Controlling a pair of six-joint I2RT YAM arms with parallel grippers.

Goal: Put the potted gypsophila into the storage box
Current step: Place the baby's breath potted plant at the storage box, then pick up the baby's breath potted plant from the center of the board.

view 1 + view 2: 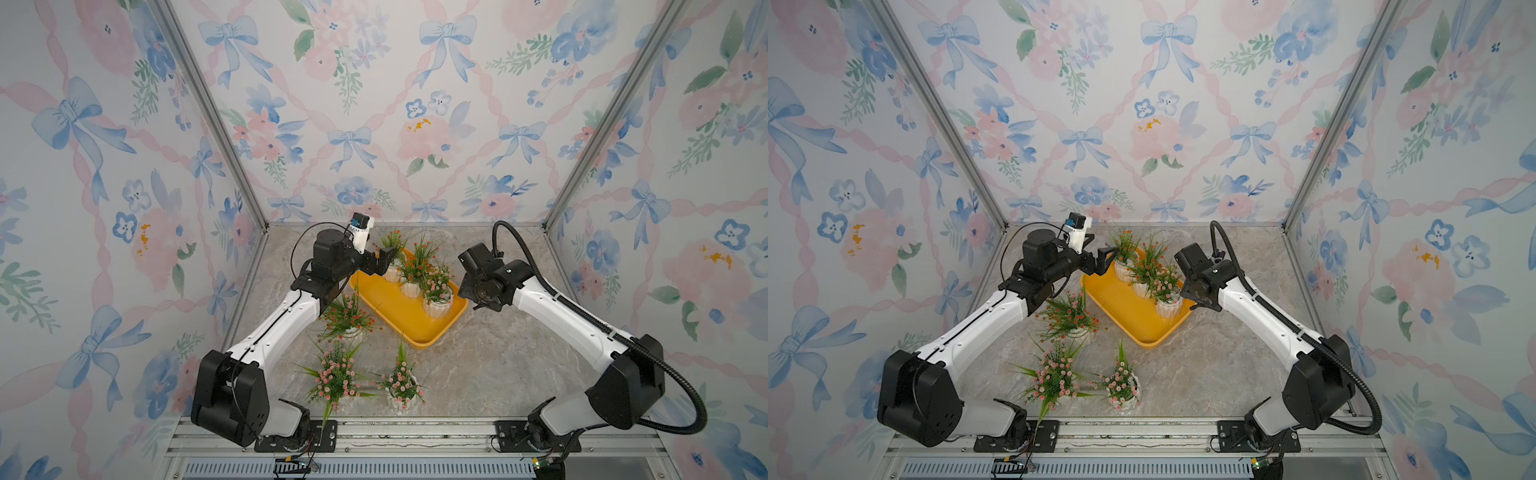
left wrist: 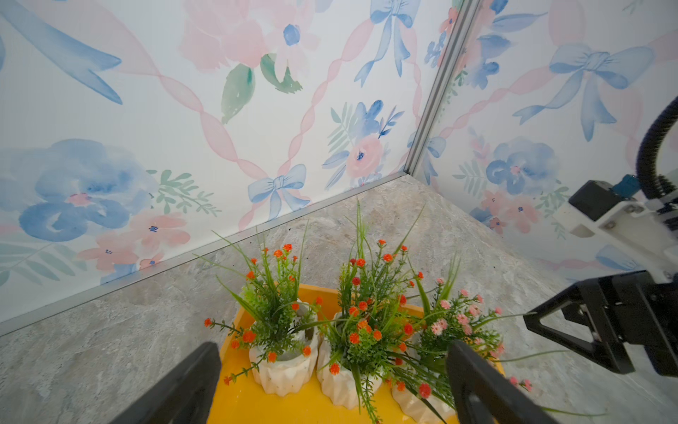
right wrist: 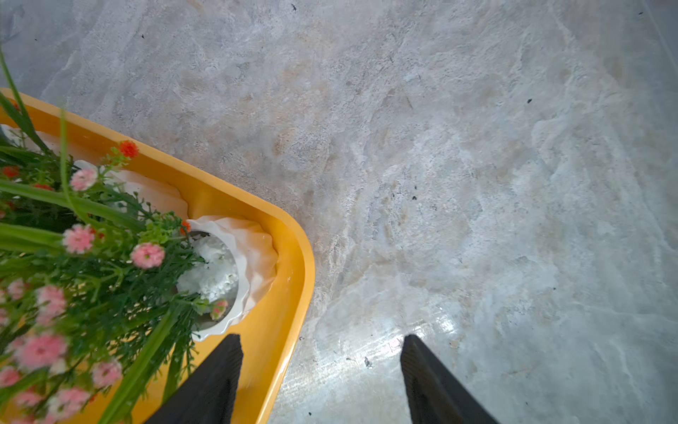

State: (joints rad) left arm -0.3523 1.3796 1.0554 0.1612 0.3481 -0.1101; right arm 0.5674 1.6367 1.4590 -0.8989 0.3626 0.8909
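Observation:
The yellow storage box (image 1: 386, 305) lies at an angle on the marble table and holds three potted gypsophila in a row: two orange-red ones (image 1: 392, 249) (image 1: 415, 270) and a pink one (image 1: 438, 291). Three more stand on the table in front: an orange-red one (image 1: 347, 318) and two pink ones (image 1: 336, 376) (image 1: 401, 384). My left gripper (image 2: 332, 348) hovers open and empty over the box's far-left end. My right gripper (image 3: 322, 340) is open and empty at the box's right corner, hovering well above the table near the rim (image 3: 301, 279) beside the pink plant's white pot (image 3: 253, 264).
The marble tabletop (image 1: 498, 365) is walled by flowered panels on three sides, with metal posts (image 1: 582, 166) in the back corners. The box sits close to the back wall. The arm bases are mounted on the aluminium rail (image 1: 415, 436) at the front edge.

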